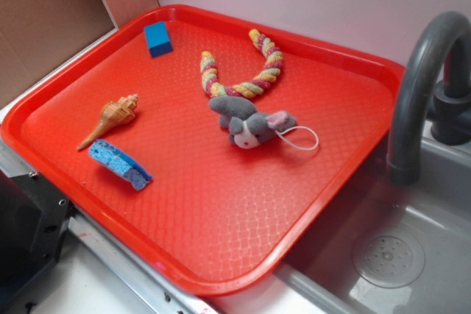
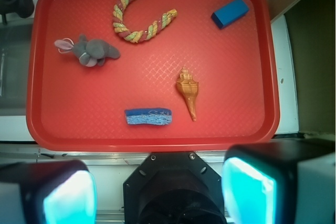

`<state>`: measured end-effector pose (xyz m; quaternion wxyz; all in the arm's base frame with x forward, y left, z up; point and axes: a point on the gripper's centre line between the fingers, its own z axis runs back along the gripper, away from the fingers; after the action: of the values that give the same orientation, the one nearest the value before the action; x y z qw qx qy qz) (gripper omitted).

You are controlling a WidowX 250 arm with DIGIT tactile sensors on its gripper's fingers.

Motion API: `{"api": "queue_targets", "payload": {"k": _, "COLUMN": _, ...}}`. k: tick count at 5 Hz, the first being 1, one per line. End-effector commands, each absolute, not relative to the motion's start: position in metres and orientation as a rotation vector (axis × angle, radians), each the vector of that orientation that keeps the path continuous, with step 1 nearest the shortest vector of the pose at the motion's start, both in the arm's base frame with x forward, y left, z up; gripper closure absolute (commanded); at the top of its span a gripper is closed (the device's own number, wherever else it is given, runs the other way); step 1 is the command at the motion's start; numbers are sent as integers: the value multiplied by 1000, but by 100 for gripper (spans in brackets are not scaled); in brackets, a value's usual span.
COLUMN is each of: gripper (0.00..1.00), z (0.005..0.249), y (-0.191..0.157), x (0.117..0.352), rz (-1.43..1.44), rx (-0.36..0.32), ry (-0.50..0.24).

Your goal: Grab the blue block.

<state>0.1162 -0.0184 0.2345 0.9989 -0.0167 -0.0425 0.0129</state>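
Down at the bottom edge of the wrist view, the jaws (image 2: 157,195) stand spread wide with nothing between them: 2 dark fingers with pale cyan pads (image 2: 247,195), 1 at each side of the black robot base. They hang off the near edge of the red tray (image 2: 157,142), above the pale worktop (image 2: 286,77), well apart from every object.

Nearest the jaws on the tray lies 1 blue sponge (image 2: 148,117), flat, porous and elongated, parallel to the near rim. Just beside it is 1 tan spiral seashell (image 2: 188,92), its pointed tip aimed at the near rim; the 2 are close but not touching. Farther in, toward the sink side, 1 small grey stuffed mouse (image 2: 90,51) lies on its side, with pinkish ears and a white loop of cord at its head end. Beyond it, 1 twisted rope toy (image 2: 137,17) in pink, yellow and green curves into a U; in the exterior view its bend touches or nearly touches the mouse.

The blue block (image 2: 230,12) sits alone in the far corner of the tray on the side away from the sink, near the rim, well apart from the rope toy and the seashell. There is 1 of it, bright blue on top with a darker side.

Beside the tray is 1 grey sink basin (image 1: 412,240) with 1 round drain (image 1: 388,260) and 1 dark curved faucet (image 1: 419,71). No writing or brand can be read anywhere.
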Motion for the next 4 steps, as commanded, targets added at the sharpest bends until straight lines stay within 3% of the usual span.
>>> {"api": "queue_targets", "payload": {"k": 1, "gripper": 0, "z": 235, "y": -18, "x": 116, "rz": 26, "rx": -33, "ry": -85}}
{"api": "queue_targets", "payload": {"k": 2, "gripper": 0, "z": 231, "y": -1, "x": 130, "rz": 276, "rx": -41, "ry": -122}}
{"api": "queue_targets", "payload": {"k": 3, "gripper": 0, "z": 220, "y": 17, "x": 149, "rz": 522, "rx": 12, "ry": -213}}
{"api": "queue_targets", "payload": {"k": 4, "gripper": 0, "z": 204, "y": 34, "x": 164, "rz": 769, "rx": 61, "ry": -259}}
